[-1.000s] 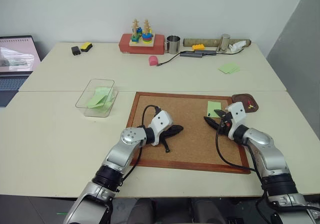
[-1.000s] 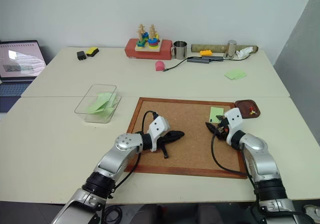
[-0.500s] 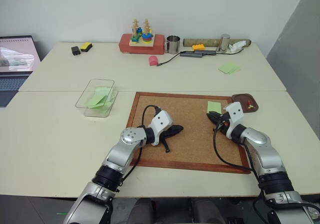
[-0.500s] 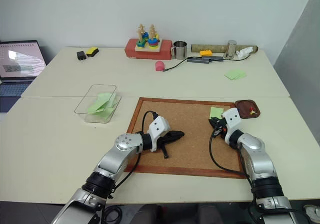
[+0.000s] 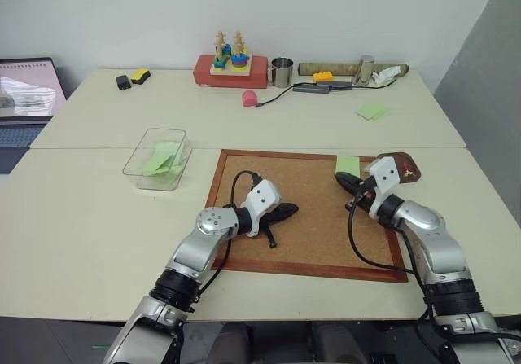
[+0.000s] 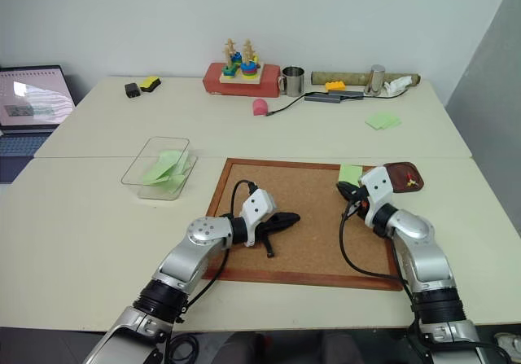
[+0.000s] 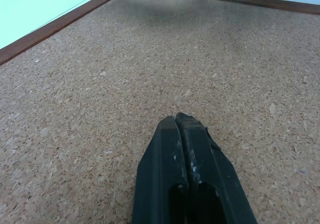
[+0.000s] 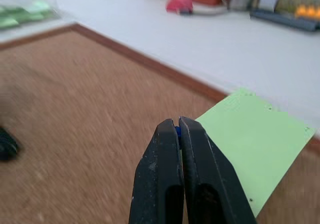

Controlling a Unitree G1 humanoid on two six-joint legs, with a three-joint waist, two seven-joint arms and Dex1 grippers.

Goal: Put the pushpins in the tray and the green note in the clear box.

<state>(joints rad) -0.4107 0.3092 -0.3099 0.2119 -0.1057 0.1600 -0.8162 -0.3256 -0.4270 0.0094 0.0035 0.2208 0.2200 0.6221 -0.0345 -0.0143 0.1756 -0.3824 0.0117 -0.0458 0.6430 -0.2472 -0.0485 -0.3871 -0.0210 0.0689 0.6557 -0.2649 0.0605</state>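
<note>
Pushpins and one green note are my work on this table. At the far left stands a laptop. Next comes the clear box, on the table left of the corkboard, with some green sheets already inside. My left gripper lies low over the middle of the corkboard, its two black fingers pressed together with nothing between them. More to the right, my right gripper hovers over the board's far right corner, clenched; in the right wrist view a small blue thing shows between the tips, maybe a pushpin head, I cannot tell for sure. The green note is raised off that corner, just beside my right fingertips. Right of it, off the board, sits the dark tray with red and yellow pushpins in it.
</note>
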